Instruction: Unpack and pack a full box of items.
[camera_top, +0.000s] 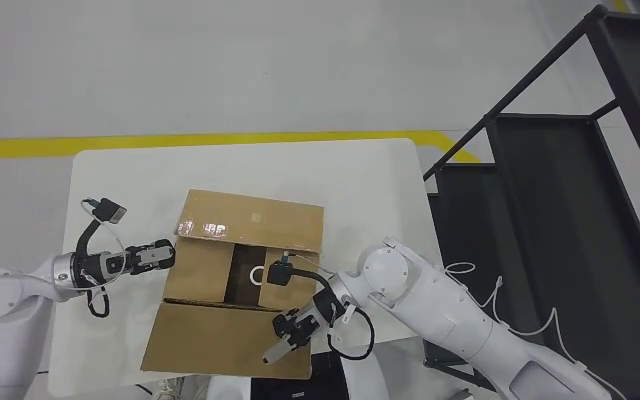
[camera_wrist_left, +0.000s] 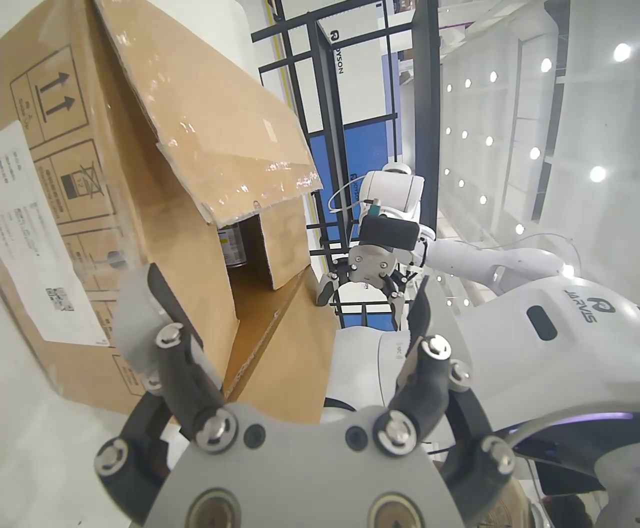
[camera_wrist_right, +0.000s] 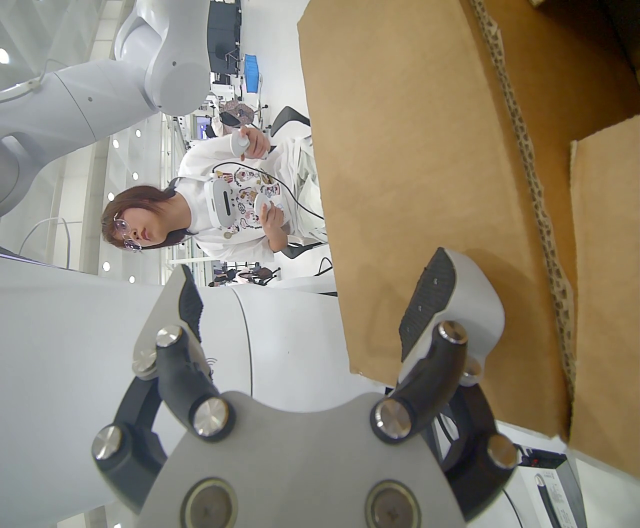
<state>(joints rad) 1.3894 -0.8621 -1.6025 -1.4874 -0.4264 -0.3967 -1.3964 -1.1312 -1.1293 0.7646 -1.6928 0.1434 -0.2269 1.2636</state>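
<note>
Count from the top view, by kind:

- Table (camera_top: 380, 180): one.
- Cardboard box (camera_top: 200, 275): one.
- Box flaps (camera_top: 255, 220): four, those at 12 and 6 o'clock of the opening folded out, those at 3 and 9 o'clock leaning in over it.
- Can (camera_wrist_left: 234, 245): one countable inside. The rest of the contents are hidden.
- White label (camera_wrist_left: 40, 235): one, on the box wall.
- Grippers: two, with two fingers each. The left gripper (camera_top: 168, 255) is at 9 o'clock of the box, the right gripper (camera_top: 285, 335) at 5 o'clock.
- Dark metal rack (camera_top: 540, 200): one, at 3 o'clock.

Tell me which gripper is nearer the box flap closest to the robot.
Right. The right gripper is over that flap; the left gripper is beside the left side of the box.
</note>
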